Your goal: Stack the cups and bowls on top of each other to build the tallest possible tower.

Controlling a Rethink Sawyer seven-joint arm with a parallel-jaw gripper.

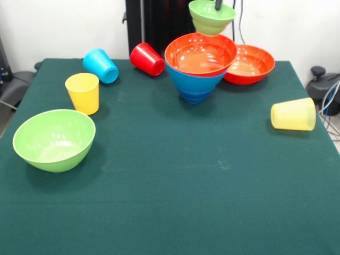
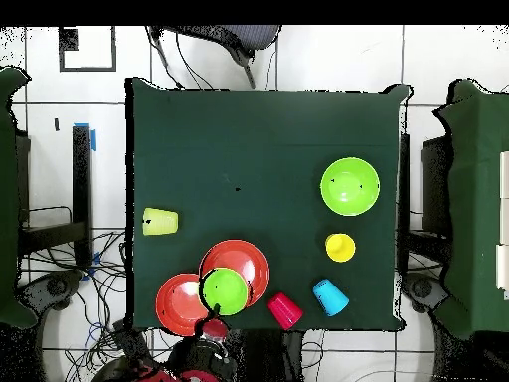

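Observation:
My gripper (image 1: 218, 5) comes down at the top edge and is shut on the rim of the small green bowl (image 1: 211, 17), holding it in the air just above the tower. The tower is a wide orange-red bowl (image 1: 201, 54) nested in the big blue bowl (image 1: 195, 83). In the overhead view the small green bowl (image 2: 227, 290) hangs over this orange-red bowl (image 2: 249, 261). The second orange-red bowl (image 1: 251, 65) stands beside the tower. The big green bowl (image 1: 54, 139) stands alone. The small dark blue bowl does not show on its own.
The opaque yellow cup (image 1: 83, 93) stands upright near the big green bowl. The light blue cup (image 1: 101, 66) and the red cup (image 1: 147, 59) lie on their sides at the back. The pale ribbed yellow cup (image 1: 293, 114) lies on its side near the table's right edge.

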